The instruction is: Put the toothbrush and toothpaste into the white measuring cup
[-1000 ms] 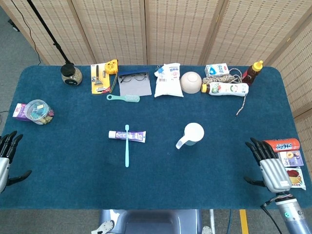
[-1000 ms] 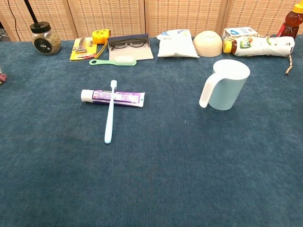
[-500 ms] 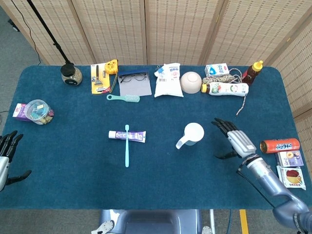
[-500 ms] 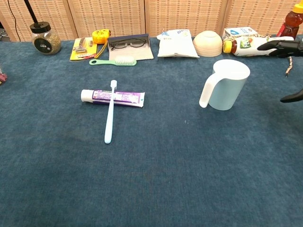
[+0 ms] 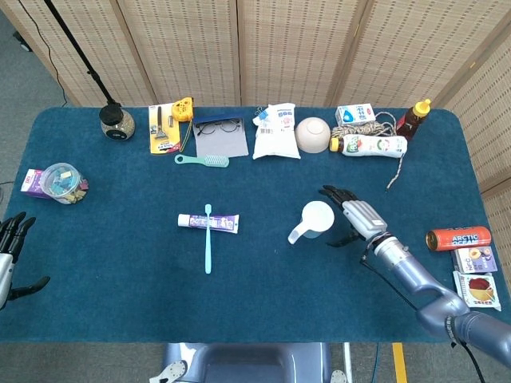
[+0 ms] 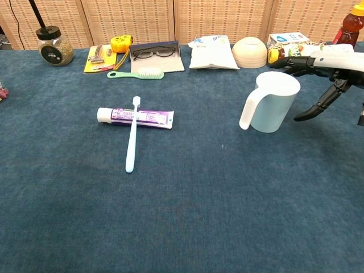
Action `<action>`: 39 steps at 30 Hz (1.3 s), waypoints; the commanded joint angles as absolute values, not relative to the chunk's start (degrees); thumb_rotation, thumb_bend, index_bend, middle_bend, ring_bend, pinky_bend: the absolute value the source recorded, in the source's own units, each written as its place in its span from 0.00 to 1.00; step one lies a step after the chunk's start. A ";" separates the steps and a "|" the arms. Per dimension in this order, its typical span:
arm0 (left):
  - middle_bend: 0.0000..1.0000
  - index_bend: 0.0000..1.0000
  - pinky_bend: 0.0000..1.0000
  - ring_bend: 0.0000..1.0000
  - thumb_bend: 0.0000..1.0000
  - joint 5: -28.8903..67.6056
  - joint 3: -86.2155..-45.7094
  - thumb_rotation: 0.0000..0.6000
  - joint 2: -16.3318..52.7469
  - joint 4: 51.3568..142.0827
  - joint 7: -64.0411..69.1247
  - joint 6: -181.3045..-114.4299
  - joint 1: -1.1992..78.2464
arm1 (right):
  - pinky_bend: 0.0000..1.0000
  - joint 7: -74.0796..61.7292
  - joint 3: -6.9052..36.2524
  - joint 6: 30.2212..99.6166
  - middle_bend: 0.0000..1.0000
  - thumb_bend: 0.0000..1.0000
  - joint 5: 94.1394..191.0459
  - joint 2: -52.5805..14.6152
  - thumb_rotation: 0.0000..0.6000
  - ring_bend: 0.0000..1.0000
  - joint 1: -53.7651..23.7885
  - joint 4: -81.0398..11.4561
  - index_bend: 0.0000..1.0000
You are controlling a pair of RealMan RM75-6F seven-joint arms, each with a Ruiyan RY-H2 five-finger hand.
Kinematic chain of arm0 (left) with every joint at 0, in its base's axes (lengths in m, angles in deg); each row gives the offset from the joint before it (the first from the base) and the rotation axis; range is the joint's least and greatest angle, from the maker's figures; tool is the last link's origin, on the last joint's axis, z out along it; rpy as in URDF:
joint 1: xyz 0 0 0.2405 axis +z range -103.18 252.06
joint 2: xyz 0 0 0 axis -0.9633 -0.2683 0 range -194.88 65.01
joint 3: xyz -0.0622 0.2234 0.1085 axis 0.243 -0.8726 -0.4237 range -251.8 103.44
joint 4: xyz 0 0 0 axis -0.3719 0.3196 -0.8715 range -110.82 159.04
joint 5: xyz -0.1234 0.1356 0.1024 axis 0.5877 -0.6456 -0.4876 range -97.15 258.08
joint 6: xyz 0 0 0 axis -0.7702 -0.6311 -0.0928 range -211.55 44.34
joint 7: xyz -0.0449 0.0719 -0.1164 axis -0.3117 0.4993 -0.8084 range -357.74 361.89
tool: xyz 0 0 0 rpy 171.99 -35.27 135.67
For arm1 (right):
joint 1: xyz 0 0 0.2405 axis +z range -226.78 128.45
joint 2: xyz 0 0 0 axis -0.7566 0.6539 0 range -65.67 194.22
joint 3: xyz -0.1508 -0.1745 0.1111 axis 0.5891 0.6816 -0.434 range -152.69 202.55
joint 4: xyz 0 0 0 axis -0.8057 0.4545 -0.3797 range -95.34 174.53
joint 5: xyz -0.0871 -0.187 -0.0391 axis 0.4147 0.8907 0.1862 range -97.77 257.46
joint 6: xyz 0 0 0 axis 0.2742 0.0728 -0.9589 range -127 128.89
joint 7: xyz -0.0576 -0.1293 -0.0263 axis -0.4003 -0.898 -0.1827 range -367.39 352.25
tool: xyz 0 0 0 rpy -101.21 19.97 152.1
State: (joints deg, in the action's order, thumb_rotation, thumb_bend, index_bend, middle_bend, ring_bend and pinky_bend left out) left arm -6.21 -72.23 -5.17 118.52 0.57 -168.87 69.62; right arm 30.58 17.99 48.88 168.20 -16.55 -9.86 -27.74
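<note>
A light-blue toothbrush (image 5: 207, 239) (image 6: 132, 138) lies across a white and purple toothpaste tube (image 5: 208, 223) (image 6: 135, 117) on the blue cloth, left of centre. The white measuring cup (image 5: 312, 220) (image 6: 269, 102) stands upright right of centre, handle toward the front left. My right hand (image 5: 354, 216) (image 6: 319, 70) hovers open just right of the cup, fingers spread toward its rim, not touching it. My left hand (image 5: 9, 254) rests open at the table's left edge, far from everything; it shows only in the head view.
Along the back edge lie a jar (image 5: 116, 122), razor pack (image 5: 164, 130), tape measure (image 5: 184, 108), glasses (image 5: 218, 126), green hairbrush (image 5: 203, 160), white pouch (image 5: 276, 131), bowl (image 5: 313, 135), bottles (image 5: 370, 145) and rope. A clip tub (image 5: 61, 183) sits left; a can (image 5: 458, 238) and packets right.
My right hand has swept left from the table's right edge to beside the measuring cup. The left hand, toothbrush, toothpaste and cup stay put.
</note>
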 commanded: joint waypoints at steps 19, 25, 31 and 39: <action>0.00 0.00 0.00 0.00 0.03 -6.50 -72.45 1.00 -5.80 118.46 -1.27 -168.95 69.77 | 0.56 30.39 17.49 51.86 0.40 0.50 165.57 -22.08 1.00 0.28 -8.56 -25.81 0.46; 0.00 0.00 0.00 0.00 0.03 -6.50 -72.51 1.00 -5.92 118.44 -1.63 -168.85 69.77 | 0.56 27.52 17.13 54.91 0.40 0.53 165.41 -20.50 1.00 0.29 -9.49 -30.81 0.45; 0.00 0.00 0.00 0.00 0.03 -6.81 -72.66 1.00 -6.00 118.42 -1.80 -168.80 69.74 | 0.57 21.27 18.59 55.01 0.40 0.54 166.59 -17.88 1.00 0.29 -9.43 -39.21 0.45; 0.00 0.00 0.00 0.00 0.03 -7.34 -72.79 1.00 -6.19 118.32 -2.23 -169.29 69.90 | 0.58 8.51 18.59 52.85 0.40 0.55 165.43 -20.63 1.00 0.29 -7.31 -46.38 0.44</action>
